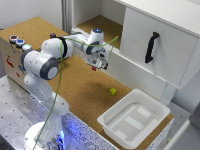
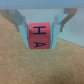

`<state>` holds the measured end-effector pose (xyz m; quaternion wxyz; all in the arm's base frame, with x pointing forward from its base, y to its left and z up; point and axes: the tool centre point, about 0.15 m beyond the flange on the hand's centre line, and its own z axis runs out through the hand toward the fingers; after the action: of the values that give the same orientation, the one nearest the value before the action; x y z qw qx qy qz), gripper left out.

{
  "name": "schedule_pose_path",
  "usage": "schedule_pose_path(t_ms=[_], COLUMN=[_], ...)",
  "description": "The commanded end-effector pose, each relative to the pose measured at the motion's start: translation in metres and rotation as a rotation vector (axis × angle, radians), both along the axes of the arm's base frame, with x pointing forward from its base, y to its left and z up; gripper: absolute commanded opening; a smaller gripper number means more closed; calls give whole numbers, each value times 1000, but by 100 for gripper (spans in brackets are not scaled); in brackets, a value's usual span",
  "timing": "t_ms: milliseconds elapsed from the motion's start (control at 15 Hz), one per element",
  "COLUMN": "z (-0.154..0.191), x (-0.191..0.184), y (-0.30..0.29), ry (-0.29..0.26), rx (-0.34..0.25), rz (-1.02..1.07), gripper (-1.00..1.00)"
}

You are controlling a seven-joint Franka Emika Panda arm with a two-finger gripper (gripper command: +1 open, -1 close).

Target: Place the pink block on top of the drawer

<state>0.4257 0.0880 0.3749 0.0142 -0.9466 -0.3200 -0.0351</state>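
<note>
The fingers [image 2: 21, 27] pinch the pink block [image 2: 40, 36], held well above the cork; the carry is underway, and next it needs lowering onto the drawer [image 1: 30, 30] top

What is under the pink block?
The cork table top is under the pink block. The gripper has a finger on each side of the block. The block's bottom face is hidden, but the block is held well above the cork.

pink block [image 2: 40, 36] | upper face: "H"; lower face: "A"; wrist view
</note>
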Motion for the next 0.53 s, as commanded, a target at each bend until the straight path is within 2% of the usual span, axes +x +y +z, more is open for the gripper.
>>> schedule_pose_path(t_ms=[0, 67, 133, 267, 400, 467], z=[41, 44, 49, 61, 72, 78], x=[-14, -19, -21, -33, -46, -57], y=[68, 79, 84, 101, 118, 132], ry=[83, 84, 93, 71, 69, 60], rx=[-69, -56, -13, 22, 51, 46], rz=[361, 441, 505, 612, 686, 726], gripper=[-100, -100, -100, -100, -100, -100])
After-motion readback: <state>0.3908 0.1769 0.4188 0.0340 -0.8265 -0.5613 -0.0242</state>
